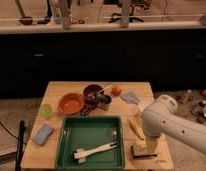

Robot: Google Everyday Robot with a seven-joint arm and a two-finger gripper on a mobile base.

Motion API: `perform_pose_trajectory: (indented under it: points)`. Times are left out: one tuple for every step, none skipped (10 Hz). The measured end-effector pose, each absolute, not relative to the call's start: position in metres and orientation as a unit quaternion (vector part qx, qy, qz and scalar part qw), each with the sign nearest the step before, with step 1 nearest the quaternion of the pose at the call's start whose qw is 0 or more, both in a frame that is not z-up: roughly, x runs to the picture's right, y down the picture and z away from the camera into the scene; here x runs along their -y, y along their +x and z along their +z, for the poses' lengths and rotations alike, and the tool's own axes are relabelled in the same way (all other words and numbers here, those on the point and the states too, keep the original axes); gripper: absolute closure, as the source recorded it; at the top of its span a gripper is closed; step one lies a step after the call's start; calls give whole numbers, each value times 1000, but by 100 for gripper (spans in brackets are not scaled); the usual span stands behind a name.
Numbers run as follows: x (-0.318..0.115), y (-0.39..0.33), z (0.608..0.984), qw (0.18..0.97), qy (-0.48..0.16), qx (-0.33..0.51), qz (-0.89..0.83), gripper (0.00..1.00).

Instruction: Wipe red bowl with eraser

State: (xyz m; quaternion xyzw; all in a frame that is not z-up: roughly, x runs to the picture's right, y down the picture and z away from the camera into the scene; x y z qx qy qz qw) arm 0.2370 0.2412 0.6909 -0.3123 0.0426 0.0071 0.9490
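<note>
The red bowl point(71, 103) sits on the wooden table point(61, 90) at the left-middle, behind the green tray. The eraser point(140, 151), a small block with a pale top and dark base, lies near the table's front right corner. My gripper point(150, 144) hangs from the white arm point(168, 122) that reaches in from the right. It is directly over the eraser's right part, well above it, and hides that part. The bowl is well to the left and farther back from the gripper.
A green tray point(66, 150) at the front holds a white long-handled brush point(96, 150). A light-blue sponge point(43, 134) and a green cup point(46, 111) are at the left. A dark maroon bowl point(92, 92), a dark cup point(103, 101), an orange fruit point(116, 90), a grey cloth point(130, 98) and a yellow object point(136, 127) are nearby.
</note>
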Motion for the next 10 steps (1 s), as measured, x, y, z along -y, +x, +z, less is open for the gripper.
perform_pose_trajectory:
  points:
    - [-248, 243, 699, 948, -314, -40, 23, 20]
    - [-257, 242, 708, 948, -315, -34, 26, 20]
    - [-263, 242, 714, 948, -315, -30, 22, 20]
    - [-272, 239, 719, 949, -313, -24, 16, 20]
    - [-277, 238, 720, 950, -313, -20, 11, 20]
    - [-283, 238, 722, 950, -313, -15, 7, 20]
    - [-290, 236, 723, 949, -315, -10, 3, 20]
    - [-300, 237, 723, 948, -318, -7, 2, 20]
    - [-308, 237, 722, 948, -319, -1, 2, 20]
    - [-315, 238, 723, 947, -321, 3, 3, 20]
